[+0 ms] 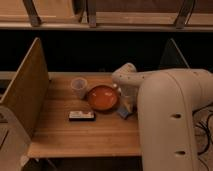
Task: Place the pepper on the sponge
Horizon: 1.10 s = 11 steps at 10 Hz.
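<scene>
The blue-grey sponge (pixel 123 114) lies on the wooden table (pixel 75 135), just right of the orange plate (pixel 102 98). My gripper (pixel 129 103) points down right above the sponge, at the end of the white arm (pixel 165 110) that curls in from the right. The arm hides part of the gripper. The pepper is hidden from this view.
A pale cup (pixel 79 86) stands left of the plate. A flat dark packet (pixel 81 116) lies toward the table's front. A tall wooden panel (pixel 25 90) walls the left side, and a darker panel (pixel 172 55) stands at the back right.
</scene>
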Available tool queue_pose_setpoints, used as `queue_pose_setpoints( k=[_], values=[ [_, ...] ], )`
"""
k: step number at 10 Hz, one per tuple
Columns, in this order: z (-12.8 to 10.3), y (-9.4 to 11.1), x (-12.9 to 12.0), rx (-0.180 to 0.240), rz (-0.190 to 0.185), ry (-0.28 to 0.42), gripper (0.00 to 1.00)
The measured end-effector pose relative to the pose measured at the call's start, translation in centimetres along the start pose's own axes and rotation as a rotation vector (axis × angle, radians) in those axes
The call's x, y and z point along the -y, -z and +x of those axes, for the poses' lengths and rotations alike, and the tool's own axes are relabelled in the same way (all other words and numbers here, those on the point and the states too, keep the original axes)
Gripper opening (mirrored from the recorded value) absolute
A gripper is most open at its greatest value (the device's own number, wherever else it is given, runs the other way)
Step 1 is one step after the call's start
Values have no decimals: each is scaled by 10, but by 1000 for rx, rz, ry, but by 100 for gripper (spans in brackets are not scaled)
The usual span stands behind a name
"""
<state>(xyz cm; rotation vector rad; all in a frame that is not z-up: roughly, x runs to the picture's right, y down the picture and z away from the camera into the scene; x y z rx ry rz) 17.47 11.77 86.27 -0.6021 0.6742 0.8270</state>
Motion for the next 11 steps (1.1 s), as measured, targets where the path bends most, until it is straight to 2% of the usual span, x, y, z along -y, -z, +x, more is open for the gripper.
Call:
queue_pose_setpoints(
  k=[3, 4, 11],
  values=[
    [0, 0, 0, 0, 0, 1, 76],
    [0, 0, -1, 0, 0, 1, 80],
    [0, -1, -1, -1, -1, 2, 80]
  ],
)
